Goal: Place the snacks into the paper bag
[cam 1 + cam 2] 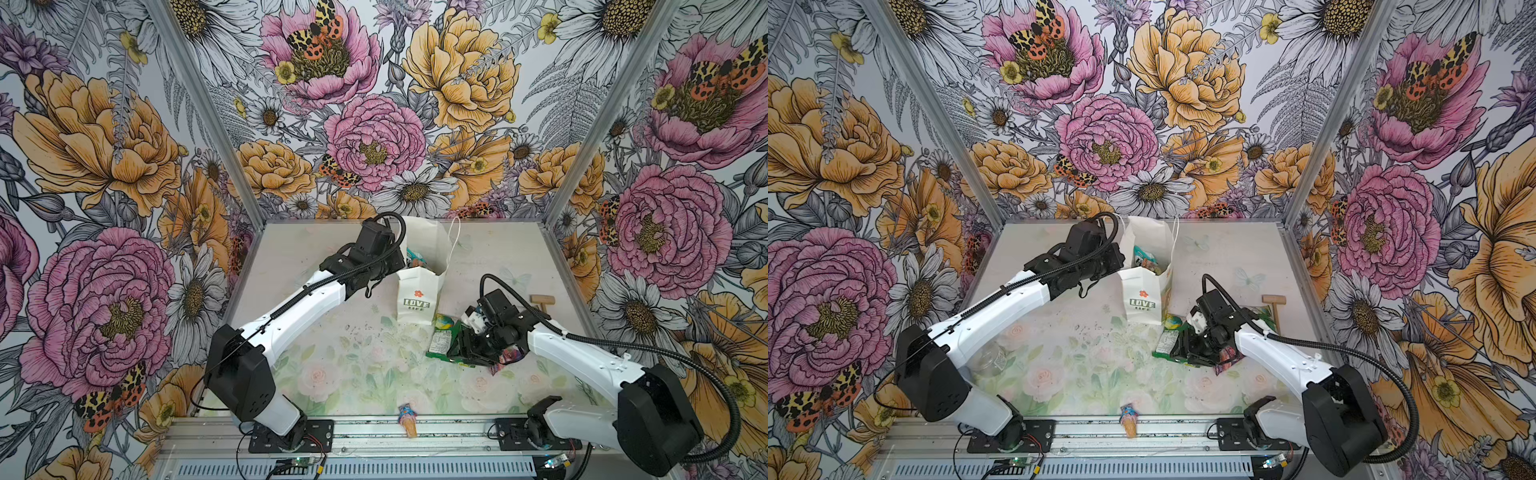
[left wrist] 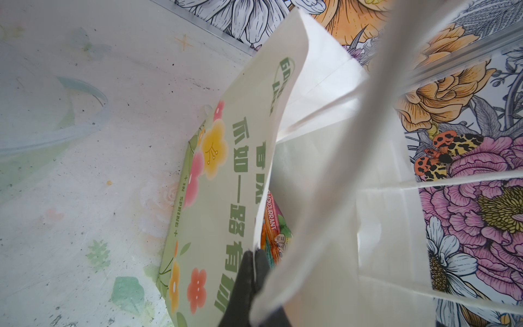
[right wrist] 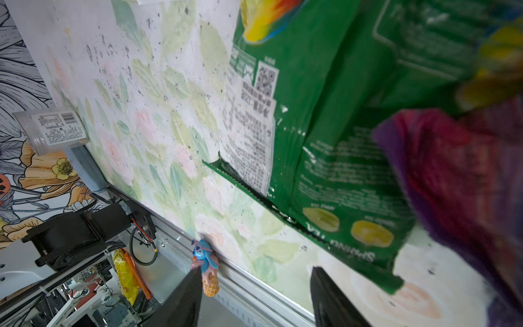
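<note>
Left tool (image 2: 255, 262) pinching paper bag (image 2: 325, 175), snacks (image 1: 441, 341) nearby

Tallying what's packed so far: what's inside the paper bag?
Through the mouth of the bag a teal packet shows, and an orange packet printed BLACKCURRANT. Anything deeper is hidden by the bag's walls.

The floral tabletop (image 1: 353, 374) bears green packets (image 1: 440, 343) and a purple packet (image 1: 505, 359) just beside the right pincer (image 3: 256, 269). The paper bag (image 1: 417, 299) stands near it, and a cone trinket (image 1: 408, 419) lies ahead.
</note>
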{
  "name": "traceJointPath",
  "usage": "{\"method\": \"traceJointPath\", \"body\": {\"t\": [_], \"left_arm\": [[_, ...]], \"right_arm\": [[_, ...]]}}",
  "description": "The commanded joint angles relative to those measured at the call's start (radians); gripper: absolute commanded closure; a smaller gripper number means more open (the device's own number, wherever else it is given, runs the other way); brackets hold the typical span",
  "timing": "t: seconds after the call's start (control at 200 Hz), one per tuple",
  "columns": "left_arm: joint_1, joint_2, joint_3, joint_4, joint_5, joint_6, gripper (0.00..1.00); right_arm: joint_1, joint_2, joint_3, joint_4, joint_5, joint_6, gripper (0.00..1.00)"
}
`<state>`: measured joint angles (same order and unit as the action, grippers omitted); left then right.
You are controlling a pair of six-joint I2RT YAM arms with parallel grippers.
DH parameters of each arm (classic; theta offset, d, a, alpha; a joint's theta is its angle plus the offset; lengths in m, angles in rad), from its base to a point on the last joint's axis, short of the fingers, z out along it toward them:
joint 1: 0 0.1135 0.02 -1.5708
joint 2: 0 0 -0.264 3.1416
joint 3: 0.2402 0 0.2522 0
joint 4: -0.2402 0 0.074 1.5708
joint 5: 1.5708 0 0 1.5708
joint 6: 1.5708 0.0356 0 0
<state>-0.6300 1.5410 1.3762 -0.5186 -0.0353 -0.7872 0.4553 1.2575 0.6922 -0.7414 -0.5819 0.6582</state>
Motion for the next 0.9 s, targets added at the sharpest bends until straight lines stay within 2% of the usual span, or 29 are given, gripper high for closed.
{"method": "traceJointPath", "body": {"t": [0.0, 0.305, 0.565, 0.896], "left_arm": [[0.006, -0.013, -0.02, -0.024, 0.003, -0.003, 1.0], [0.007, -0.013, -0.024, -0.024, 0.002, -0.003, 1.0], [0.013, -0.039, -0.052, -0.023, -0.006, -0.004, 1.0], [0.022, -0.059, -0.08, -0.023, -0.01, -0.007, 1.0]], "right_arm": [[0.008, 0.041, 0.002, 0.072, -0.015, 0.004, 0.36], [0.0, 0.152, 0.079, 0.077, 0.119, 0.018, 0.35], [-0.066, 0.241, 0.154, 0.077, 0.257, 0.021, 0.35], [-0.136, 0.355, 0.341, 0.048, 0.297, -0.034, 0.35]]}}
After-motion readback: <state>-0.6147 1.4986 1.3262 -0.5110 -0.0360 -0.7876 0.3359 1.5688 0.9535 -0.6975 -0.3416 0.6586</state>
